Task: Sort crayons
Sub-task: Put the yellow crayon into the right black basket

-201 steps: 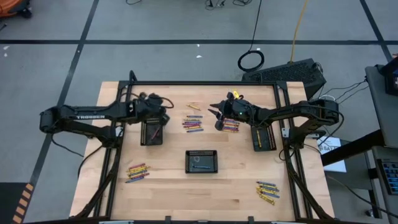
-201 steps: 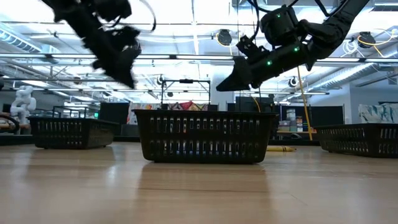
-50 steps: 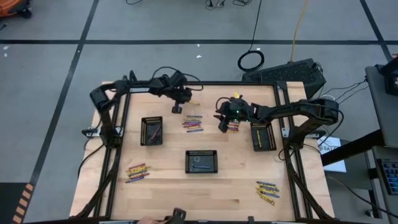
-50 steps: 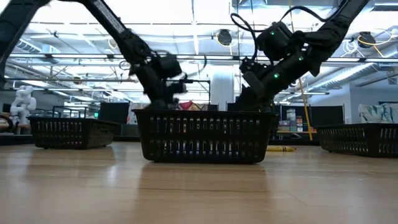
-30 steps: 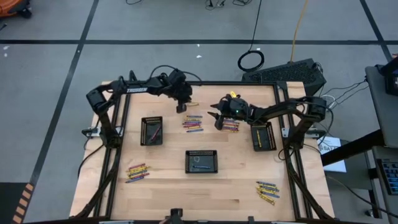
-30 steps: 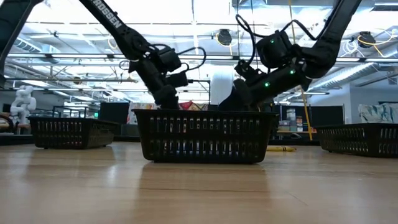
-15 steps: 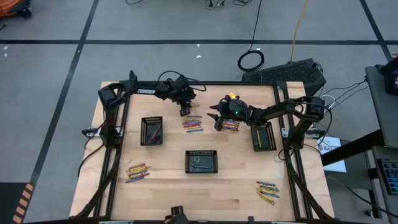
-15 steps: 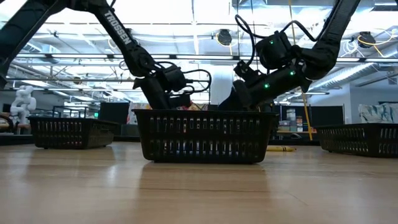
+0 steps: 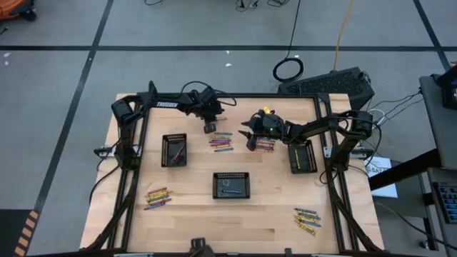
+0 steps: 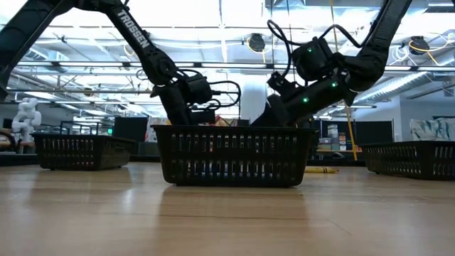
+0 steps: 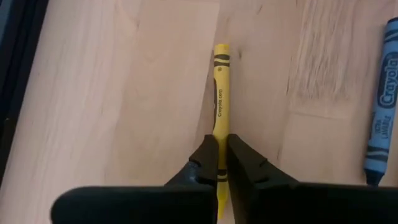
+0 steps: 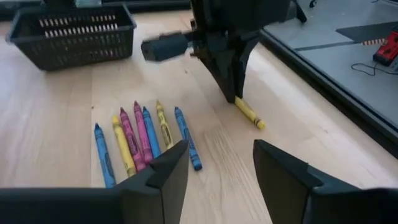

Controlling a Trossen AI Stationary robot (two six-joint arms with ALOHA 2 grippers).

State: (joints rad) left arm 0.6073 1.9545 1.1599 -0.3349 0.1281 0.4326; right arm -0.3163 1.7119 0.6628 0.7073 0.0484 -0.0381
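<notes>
A yellow crayon (image 11: 221,87) lies on the wood at the table's far middle, and my left gripper (image 11: 219,142) is shut on it; the high view shows that gripper (image 9: 209,128) beside the middle row of crayons (image 9: 223,141). My right gripper (image 12: 217,165) hangs open over another row of blue, yellow and pink crayons (image 12: 142,140), touching none; in the high view it (image 9: 251,143) is right of centre. Black trays stand at the left (image 9: 174,150), middle (image 9: 231,185) and right (image 9: 303,155). My left gripper pinches the yellow crayon's long sides (image 11: 219,127) between its two fingers, toward the end nearer the wrist. The fingers slant steeply down from above and lie along the crayon. The crayon lies flat on the table, its free end (image 12: 254,119) sticking out past the fingertips.
More crayon piles lie near the front left (image 9: 157,198) and the front right (image 9: 307,221). A loose blue crayon (image 11: 380,99) lies close beside the yellow one. The table's black frame rail (image 9: 235,96) runs along the far edge. A coiled cable lies on the floor beyond.
My left gripper has sunk toward the table at the far middle, beside the middle row of crayons, and has tipped more steeply downward. My right gripper has sunk and opened wider over its row.
</notes>
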